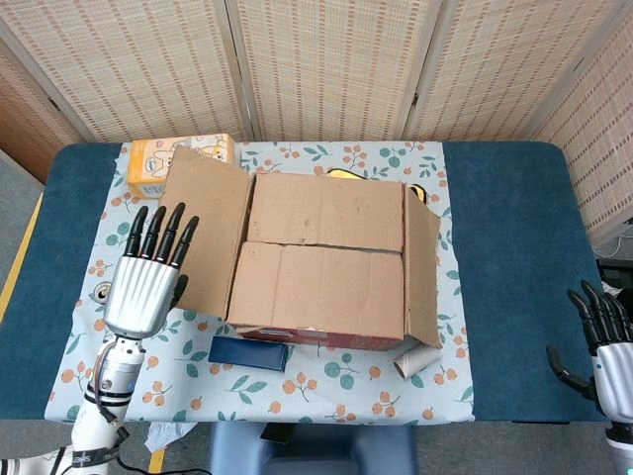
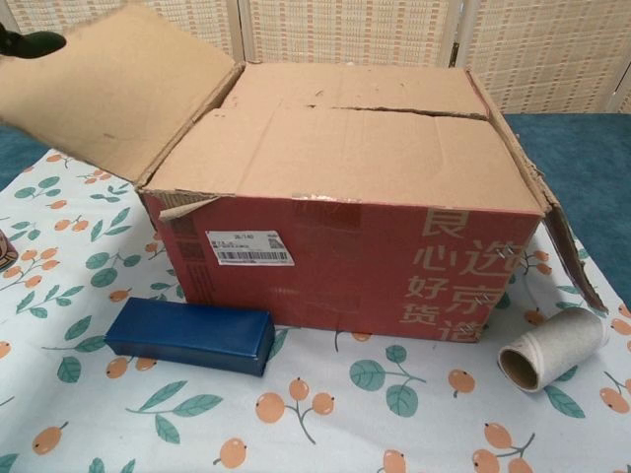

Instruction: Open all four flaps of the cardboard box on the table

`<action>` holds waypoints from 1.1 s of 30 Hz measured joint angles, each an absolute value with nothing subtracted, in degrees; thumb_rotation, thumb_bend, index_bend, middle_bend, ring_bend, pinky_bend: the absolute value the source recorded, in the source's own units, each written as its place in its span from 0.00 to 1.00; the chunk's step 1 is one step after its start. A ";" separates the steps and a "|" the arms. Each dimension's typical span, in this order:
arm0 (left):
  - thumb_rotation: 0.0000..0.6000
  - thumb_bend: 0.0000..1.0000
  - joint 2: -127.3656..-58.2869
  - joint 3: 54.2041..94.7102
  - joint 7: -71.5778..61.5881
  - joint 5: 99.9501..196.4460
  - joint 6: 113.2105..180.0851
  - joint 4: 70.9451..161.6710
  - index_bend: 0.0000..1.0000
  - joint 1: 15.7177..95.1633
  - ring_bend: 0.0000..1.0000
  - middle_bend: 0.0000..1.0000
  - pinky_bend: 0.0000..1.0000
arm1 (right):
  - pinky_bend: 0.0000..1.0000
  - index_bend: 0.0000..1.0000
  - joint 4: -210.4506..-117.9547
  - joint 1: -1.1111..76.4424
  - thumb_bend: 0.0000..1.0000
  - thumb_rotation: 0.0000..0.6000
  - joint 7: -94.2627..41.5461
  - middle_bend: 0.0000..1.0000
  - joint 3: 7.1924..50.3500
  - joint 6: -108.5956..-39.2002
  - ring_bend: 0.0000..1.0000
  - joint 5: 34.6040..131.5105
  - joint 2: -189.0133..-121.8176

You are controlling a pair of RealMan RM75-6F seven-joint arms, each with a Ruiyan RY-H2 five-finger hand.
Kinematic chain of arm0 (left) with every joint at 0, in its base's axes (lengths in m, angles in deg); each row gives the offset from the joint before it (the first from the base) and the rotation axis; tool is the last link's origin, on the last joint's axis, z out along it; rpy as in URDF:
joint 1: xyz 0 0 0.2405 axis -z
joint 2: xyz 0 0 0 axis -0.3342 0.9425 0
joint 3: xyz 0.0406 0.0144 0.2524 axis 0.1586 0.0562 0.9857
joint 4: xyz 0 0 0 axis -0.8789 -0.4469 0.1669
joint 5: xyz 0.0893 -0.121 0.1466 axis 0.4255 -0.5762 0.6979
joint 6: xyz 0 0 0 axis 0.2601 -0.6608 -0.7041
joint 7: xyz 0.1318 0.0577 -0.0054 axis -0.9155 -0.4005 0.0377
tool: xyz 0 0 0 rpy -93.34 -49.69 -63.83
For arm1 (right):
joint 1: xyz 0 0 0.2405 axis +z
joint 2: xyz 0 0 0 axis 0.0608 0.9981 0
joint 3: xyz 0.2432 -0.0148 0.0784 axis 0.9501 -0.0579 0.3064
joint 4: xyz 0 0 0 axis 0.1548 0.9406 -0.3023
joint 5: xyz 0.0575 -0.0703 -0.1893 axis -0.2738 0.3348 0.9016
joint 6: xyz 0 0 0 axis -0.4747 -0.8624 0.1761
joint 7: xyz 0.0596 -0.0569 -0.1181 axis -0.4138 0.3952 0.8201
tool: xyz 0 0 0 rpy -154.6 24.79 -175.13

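The red cardboard box [image 1: 326, 332] [image 2: 345, 256] stands mid-table. Its left flap [image 1: 203, 233] [image 2: 108, 89] is swung out to the left, tilted up off the cloth. The two long top flaps, the far one [image 1: 326, 210] and the near one [image 1: 316, 282], lie closed, with a seam [image 2: 394, 110] between them. The right flap [image 1: 422, 262] [image 2: 567, 246] hangs down the box's right side. My left hand [image 1: 148, 272] is flat with its fingers spread at the left flap's outer edge; one fingertip [image 2: 30, 42] touches that edge. My right hand [image 1: 605, 346] hovers empty off the table's right end.
A blue oblong box [image 1: 249, 352] [image 2: 192, 335] lies against the box's front. A cardboard tube [image 1: 415, 358] [image 2: 552, 347] lies at the front right corner. An orange carton [image 1: 148, 168] stands behind the open flap. A red can [image 1: 97, 293] is mostly hidden by my left hand.
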State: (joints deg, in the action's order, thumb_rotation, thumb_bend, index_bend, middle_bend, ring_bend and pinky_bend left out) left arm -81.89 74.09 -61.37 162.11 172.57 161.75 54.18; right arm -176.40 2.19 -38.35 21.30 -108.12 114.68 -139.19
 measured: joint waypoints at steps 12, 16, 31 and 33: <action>1.00 0.35 -73.50 77.95 -42.00 159.68 166.55 156.70 0.00 47.87 0.00 0.00 0.00 | 0.00 0.00 -181.69 5.42 0.45 1.00 -31.11 0.00 22.64 -104.05 0.00 115.04 -137.26; 1.00 0.35 -71.40 80.56 -38.48 161.22 163.35 154.17 0.00 46.08 0.00 0.00 0.00 | 0.00 0.00 -188.17 8.24 0.45 1.00 -25.60 0.00 24.20 -99.68 0.00 114.01 -134.53; 1.00 0.35 -71.20 83.71 -25.15 167.83 166.05 144.02 0.00 38.74 0.00 0.00 0.00 | 0.00 0.00 -200.62 27.71 0.45 1.00 -6.46 0.00 33.66 -73.28 0.00 89.80 -132.98; 1.00 0.35 -71.94 83.89 -22.95 168.54 166.52 141.80 0.00 37.97 0.00 0.00 0.00 | 0.00 0.00 -200.57 30.71 0.45 1.00 -5.28 0.00 34.83 -70.58 0.00 85.35 -133.91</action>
State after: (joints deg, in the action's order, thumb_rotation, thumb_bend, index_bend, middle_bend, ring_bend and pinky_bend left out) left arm -71.94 83.89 -22.95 168.54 166.52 141.80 37.97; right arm -200.57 30.71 -5.28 34.83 -70.58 85.35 -133.91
